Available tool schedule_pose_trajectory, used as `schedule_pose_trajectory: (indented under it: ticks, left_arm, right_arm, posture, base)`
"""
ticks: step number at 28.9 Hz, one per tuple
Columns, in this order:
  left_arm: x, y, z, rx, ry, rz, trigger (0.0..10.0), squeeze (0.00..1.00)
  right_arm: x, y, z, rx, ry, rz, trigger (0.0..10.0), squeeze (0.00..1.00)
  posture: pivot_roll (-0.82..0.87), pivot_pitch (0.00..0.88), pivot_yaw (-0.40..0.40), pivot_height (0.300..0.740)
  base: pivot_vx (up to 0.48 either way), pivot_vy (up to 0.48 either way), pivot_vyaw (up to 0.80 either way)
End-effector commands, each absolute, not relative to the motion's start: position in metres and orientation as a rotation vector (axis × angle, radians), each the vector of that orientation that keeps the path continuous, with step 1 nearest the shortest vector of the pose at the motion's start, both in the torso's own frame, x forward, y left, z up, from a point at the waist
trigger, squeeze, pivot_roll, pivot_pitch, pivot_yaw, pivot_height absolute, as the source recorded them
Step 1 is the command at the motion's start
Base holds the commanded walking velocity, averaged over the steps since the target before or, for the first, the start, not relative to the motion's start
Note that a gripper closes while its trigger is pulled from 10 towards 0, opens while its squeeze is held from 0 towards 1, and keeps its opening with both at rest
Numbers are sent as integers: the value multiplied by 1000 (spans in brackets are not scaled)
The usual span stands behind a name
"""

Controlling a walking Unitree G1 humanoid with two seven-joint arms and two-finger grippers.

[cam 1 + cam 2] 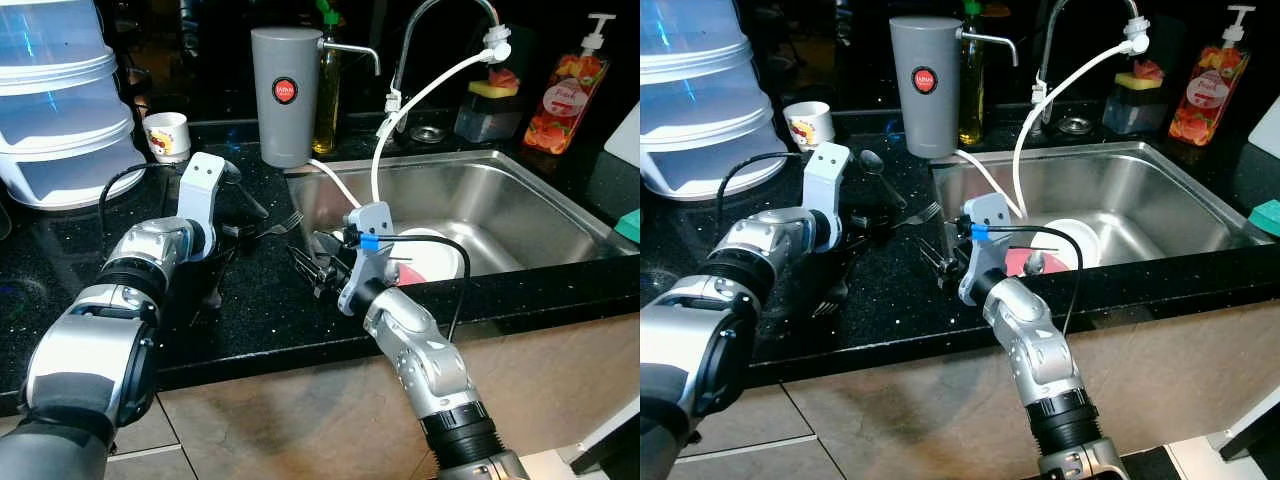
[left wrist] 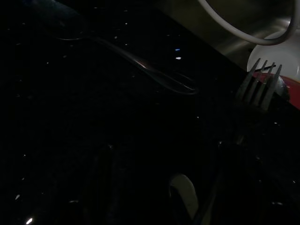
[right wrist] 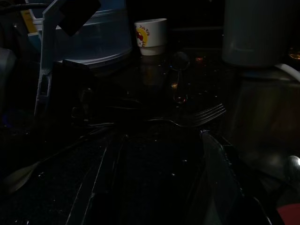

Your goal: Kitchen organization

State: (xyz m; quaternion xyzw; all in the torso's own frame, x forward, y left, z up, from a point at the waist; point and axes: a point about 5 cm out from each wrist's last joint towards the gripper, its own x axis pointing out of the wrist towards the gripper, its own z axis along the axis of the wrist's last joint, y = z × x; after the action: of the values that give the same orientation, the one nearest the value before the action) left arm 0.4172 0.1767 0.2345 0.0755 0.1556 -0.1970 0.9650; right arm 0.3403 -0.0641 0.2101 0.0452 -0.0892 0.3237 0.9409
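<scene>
A metal fork (image 1: pixel 287 220) lies on the black counter (image 1: pixel 260 310), just left of the sink; its tines point toward the sink. My left gripper (image 1: pixel 243 230) is open by the fork's handle. In the left wrist view the fork's tines (image 2: pixel 260 83) stick out ahead. My right gripper (image 1: pixel 312 266) sits open at the counter's sink edge, facing the fork (image 3: pixel 197 117) with nothing between its fingers (image 3: pixel 218 168). A spoon (image 1: pixel 876 168) lies farther back on the counter.
More cutlery (image 1: pixel 830 295) lies by the left arm. A grey canister (image 1: pixel 285 95), a small cup (image 1: pixel 167 135) and stacked clear containers (image 1: pixel 60 110) stand behind. The sink (image 1: pixel 520 210) holds a white plate (image 1: pixel 432 255) and a white hose (image 1: pixel 385 140). A soap bottle (image 1: pixel 565 95) stands at the back right.
</scene>
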Motion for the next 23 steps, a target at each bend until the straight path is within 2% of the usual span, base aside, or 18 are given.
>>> schedule_pose_trajectory:
  ticks: [1, 2, 12, 23]
  left_arm:
    - [413, 180, 214, 174, 417, -395, 3843, 0]
    - [412, 180, 213, 168, 418, -395, 0, 0]
    - [412, 183, 217, 151, 412, -396, 0, 0]
    - [416, 187, 237, 75, 317, -375, 0, 0]
  right_arm:
    - [340, -65, 209, 89, -170, 662, 10000, 0]
    - [339, -65, 209, 89, -170, 665, 10000, 0]
    - [335, -60, 211, 131, -176, 733, 10000, 0]
    - [338, -63, 212, 138, -173, 712, 10000, 0]
  posture:
    - [54, 70, 24, 740]
    - [54, 70, 24, 740]
    - [55, 74, 26, 740]
    - [56, 75, 26, 740]
  base:
    - [0, 0, 0]
    - [0, 0, 0]
    - [0, 0, 0]
    - [0, 0, 0]
